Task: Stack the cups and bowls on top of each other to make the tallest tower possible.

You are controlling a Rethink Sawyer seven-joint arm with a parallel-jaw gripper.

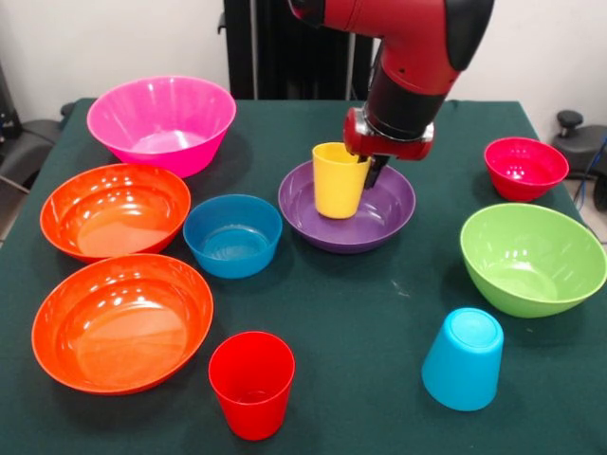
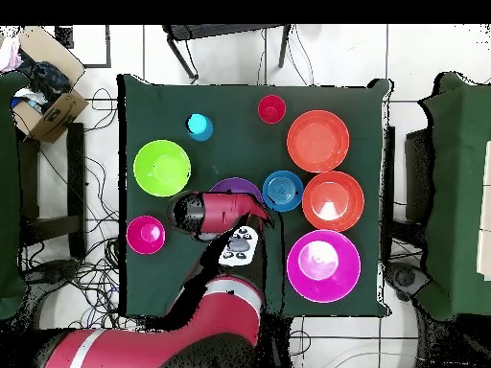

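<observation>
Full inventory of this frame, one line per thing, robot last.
Orange bowls: 2, orange, front view's left, one behind the other.
Magenta bowl: 1, magenta, far left corner.
Blue bowl: 1, blue, centre, left of the purple one.
Purple bowl: 1, purple, centre, holds the yellow cup.
Yellow cup: 1, yellow, upright in the purple bowl, at the gripper.
Crimson bowl: 1, crimson, far right.
Green bowl: 1, lime, right.
Red cup: 1, red, upright, near edge.
Blue cup: 1, light blue, upside down, near right.
Table: 1, dark green cloth.
Cardboard box: 1, brown, off the table in the overhead view.
Gripper: 1, red and black, at the yellow cup's rim; whether shut is unclear.
</observation>
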